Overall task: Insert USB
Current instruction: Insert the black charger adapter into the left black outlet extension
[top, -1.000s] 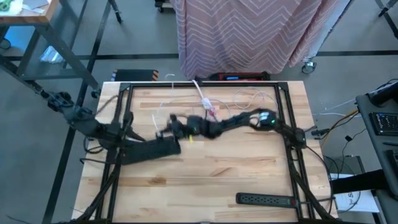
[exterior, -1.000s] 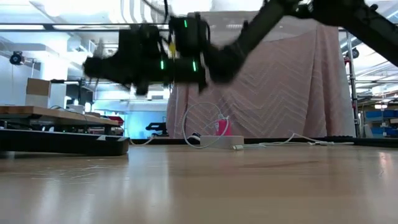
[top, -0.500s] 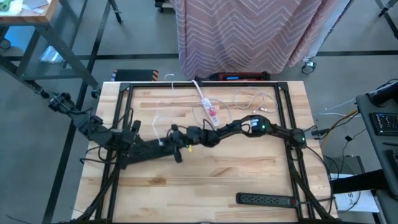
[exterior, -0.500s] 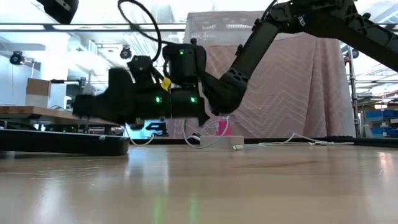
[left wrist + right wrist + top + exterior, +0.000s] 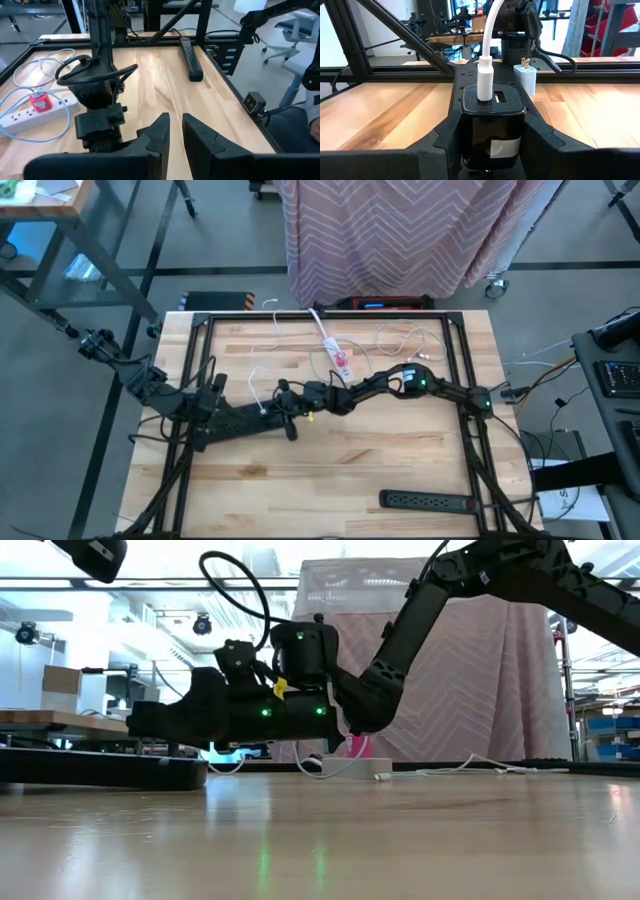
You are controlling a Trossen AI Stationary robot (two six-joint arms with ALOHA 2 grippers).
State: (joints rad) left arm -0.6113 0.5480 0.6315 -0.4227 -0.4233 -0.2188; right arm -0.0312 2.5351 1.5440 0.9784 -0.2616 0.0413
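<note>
Right wrist view is showing the right gripper (image 5: pixel 492 145) clamping a black charger block (image 5: pixel 492 125) at bottom centre, the white USB plug (image 5: pixel 485 80) standing upright in its port, while the left gripper (image 5: pixel 175 131) is sitting narrowly parted, empty.

The bench (image 5: pixel 330 470) is pale wood, smooth and a bit shiny. The charger block (image 5: pixel 492 127) is black plastic, glossy. Its cable (image 5: pixel 487 30) is white, smooth plastic. The curtain (image 5: pixel 400 230) is cloth.

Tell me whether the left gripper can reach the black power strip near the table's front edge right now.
Probably yes: the left gripper holds nothing, and bare table lies between it and the black power strip, though the stretch looks long.
</note>
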